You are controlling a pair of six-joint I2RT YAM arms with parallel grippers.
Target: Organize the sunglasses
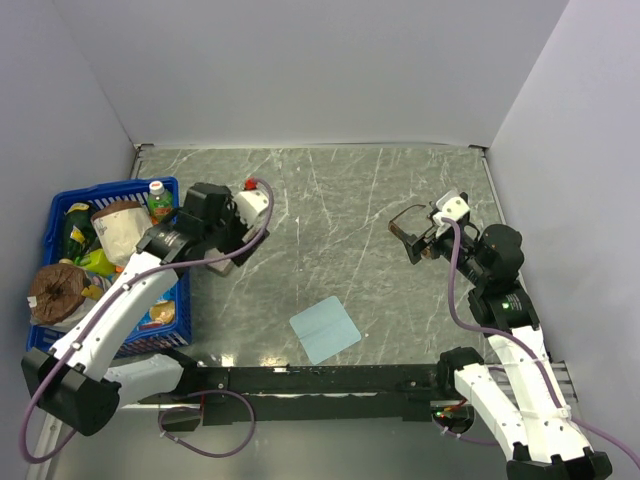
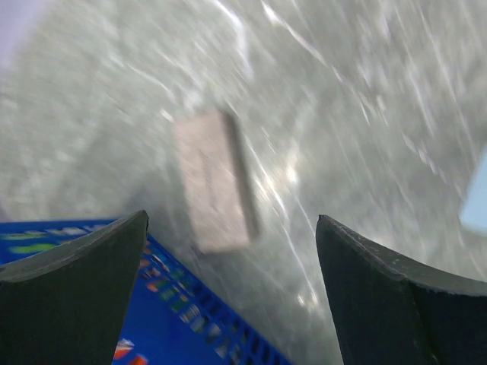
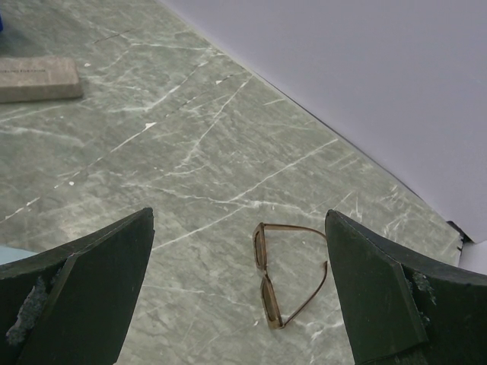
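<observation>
The sunglasses [image 3: 278, 277], thin brown frame with dark lenses and temple arms unfolded, lie on the marble table [image 3: 190, 152] near the right wall. My right gripper [image 3: 240, 214] hovers open above them and holds nothing. In the top view the sunglasses [image 1: 403, 222] sit just beside the right gripper [image 1: 425, 238]. A grey-brown closed case [image 2: 217, 182] lies on the table ahead of my left gripper [image 2: 232, 220], which is open and empty. The case [image 3: 38, 78] also shows far left in the right wrist view. A light blue cloth [image 1: 325, 329] lies flat at the near middle.
A blue basket [image 1: 60, 210] full of groceries stands at the left, right beside my left gripper [image 1: 228, 255]; its rim [image 2: 175, 319] shows under the left fingers. White walls close the table on three sides.
</observation>
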